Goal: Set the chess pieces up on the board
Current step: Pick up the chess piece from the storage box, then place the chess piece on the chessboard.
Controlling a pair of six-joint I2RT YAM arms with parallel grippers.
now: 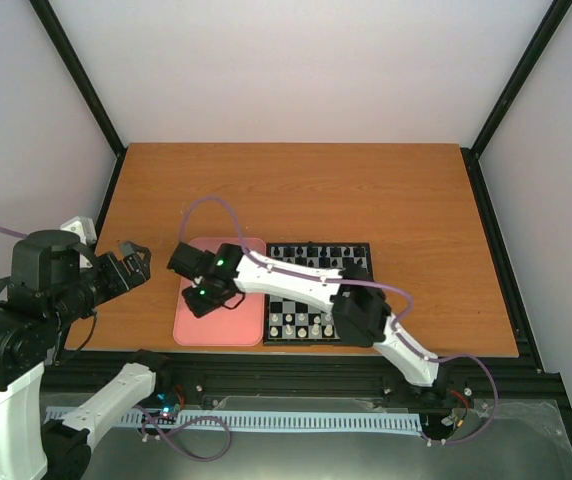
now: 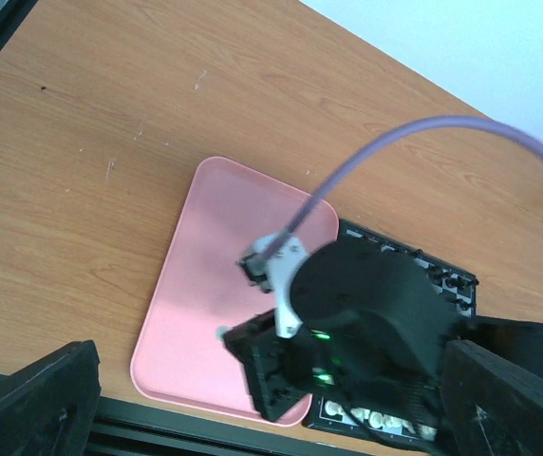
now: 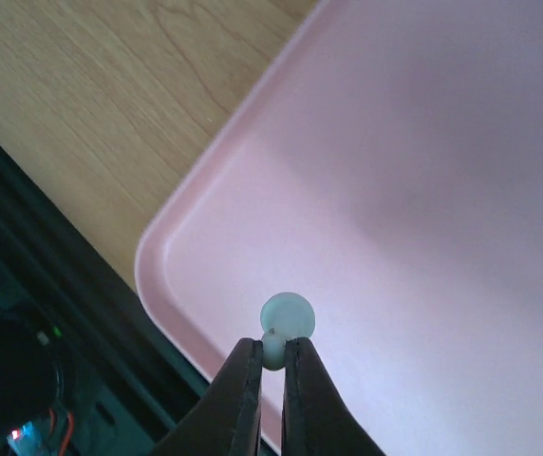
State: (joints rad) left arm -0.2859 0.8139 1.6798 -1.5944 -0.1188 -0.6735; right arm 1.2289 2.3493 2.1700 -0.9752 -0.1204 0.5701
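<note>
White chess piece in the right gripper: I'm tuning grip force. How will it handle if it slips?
Probably very light and rigid: the white chess piece is tiny beside the right gripper's fingertips. Pinched only by its rounded top, it could squirt out. Dropped on the smooth pink tray, it likely rolls.

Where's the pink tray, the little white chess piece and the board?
pink tray (image 3: 423, 171), right wrist view, its bare floor.
white chess piece (image 3: 287, 315), right wrist view, its wide round end.
board (image 1: 294, 303), top view, a bare middle square.
</note>
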